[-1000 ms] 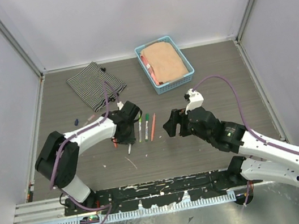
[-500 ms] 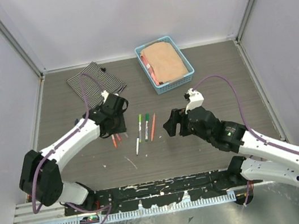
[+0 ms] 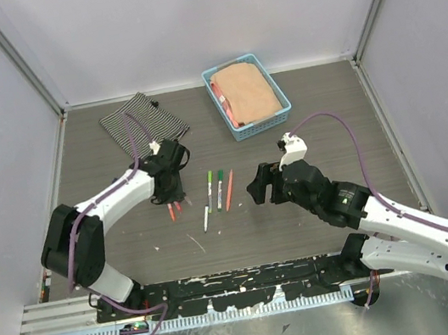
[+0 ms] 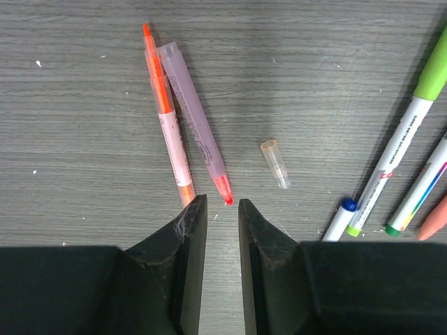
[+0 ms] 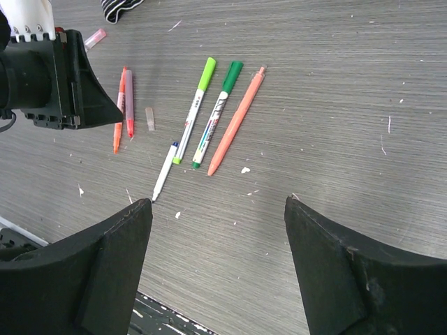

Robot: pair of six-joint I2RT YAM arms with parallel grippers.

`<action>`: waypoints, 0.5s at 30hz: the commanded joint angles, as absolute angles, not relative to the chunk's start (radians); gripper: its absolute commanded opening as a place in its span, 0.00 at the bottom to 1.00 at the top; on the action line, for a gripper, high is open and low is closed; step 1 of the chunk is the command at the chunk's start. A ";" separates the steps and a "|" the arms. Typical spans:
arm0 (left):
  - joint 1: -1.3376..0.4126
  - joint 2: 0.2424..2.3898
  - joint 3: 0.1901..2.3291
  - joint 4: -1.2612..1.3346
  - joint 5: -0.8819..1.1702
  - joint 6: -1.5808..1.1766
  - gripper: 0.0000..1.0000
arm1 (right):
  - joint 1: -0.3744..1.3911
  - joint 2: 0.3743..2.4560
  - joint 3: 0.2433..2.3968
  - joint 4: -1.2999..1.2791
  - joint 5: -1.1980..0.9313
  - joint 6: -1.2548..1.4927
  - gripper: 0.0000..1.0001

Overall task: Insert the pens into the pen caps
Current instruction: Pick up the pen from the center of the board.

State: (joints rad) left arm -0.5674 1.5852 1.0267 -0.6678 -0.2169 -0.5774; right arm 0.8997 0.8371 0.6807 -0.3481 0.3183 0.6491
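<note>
Pens (image 5: 215, 115) lie scattered on the table (image 3: 310, 118), a dark grey wood-grain top flecked with white specks, in a loose fan between the two arms. Nearest the left hand (image 4: 222, 206) are two slim ones side by side, seemingly touching at the far end. One is an orange pen (image 4: 171, 132) with a white printed barrel and a bare pointed nib. The other is a pink pen (image 4: 194, 118), frosted and blunt at one end, its red nib just off the fingertips. That hand's blunt black fingers (image 4: 190, 237) stand only a narrow slot apart with nothing between them, and the orange pen's near end runs right up to one of them. A tiny clear cap (image 4: 274, 162), a stubby tube, lies alone just beside the pink pen. Further right come a thin white pen (image 5: 165, 171) with a blue tip, a lime-capped pen (image 5: 192, 112), a green-capped pen (image 5: 218, 105) and a smooth, tapering salmon pen (image 5: 235, 122), roughly parallel. The right hand (image 5: 218, 204) is spread wide and empty, to the right of these. A short pink cap (image 5: 96, 38) lies off near the striped cloth (image 5: 122, 7). A blue mesh basket (image 3: 282, 115) with folded tan fabric inside sits at the back.
</note>
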 commanded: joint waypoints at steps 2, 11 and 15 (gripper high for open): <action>-0.566 1.615 1.029 -0.655 -0.252 -0.580 0.31 | 0.904 0.815 0.728 -0.335 0.356 0.637 0.81; -0.563 1.670 1.038 -0.632 -0.244 -0.578 0.31 | 0.904 0.822 0.733 -0.340 0.356 0.632 0.82; -0.562 1.695 1.043 -0.623 -0.242 -0.578 0.31 | 0.904 0.822 0.738 -0.345 0.357 0.629 0.81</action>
State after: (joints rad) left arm -0.5663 1.6676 1.0271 -0.6521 -0.2272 -0.5774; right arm 0.8997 0.8310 0.6846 -0.3691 0.3309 0.6449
